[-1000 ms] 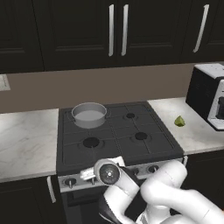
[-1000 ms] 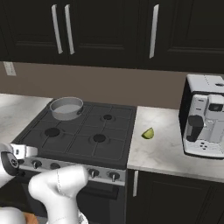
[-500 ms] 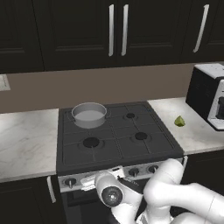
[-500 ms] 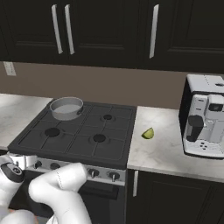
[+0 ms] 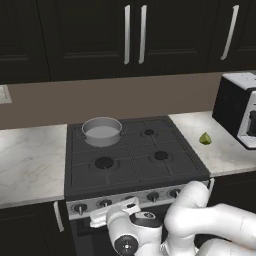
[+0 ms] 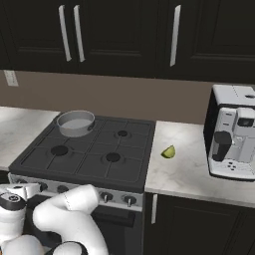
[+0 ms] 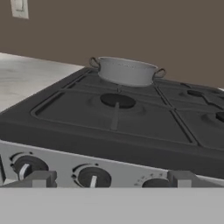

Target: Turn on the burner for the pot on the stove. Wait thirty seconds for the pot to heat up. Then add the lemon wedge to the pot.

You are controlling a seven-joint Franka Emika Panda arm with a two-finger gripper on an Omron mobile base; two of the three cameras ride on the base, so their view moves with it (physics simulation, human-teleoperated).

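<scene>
1. The end effector [image 7: 109,178] sits low in front of the stove's silver knob strip, its two dark fingertips [image 7: 40,178] spread wide apart with nothing between them.
2. Just beyond the tips are round dark knobs [image 7: 92,177] on the front strip of the black gas stove [image 5: 132,160].
3. The small round silver-grey metal pot [image 5: 102,131] stands upright on the rear left burner, well apart from the end effector.
4. The tiny yellow-green lemon wedge [image 6: 169,152] lies on the pale marble tabletop [image 6: 189,169] right of the stove, near a black-and-white coffee machine [image 6: 233,132].
</scene>
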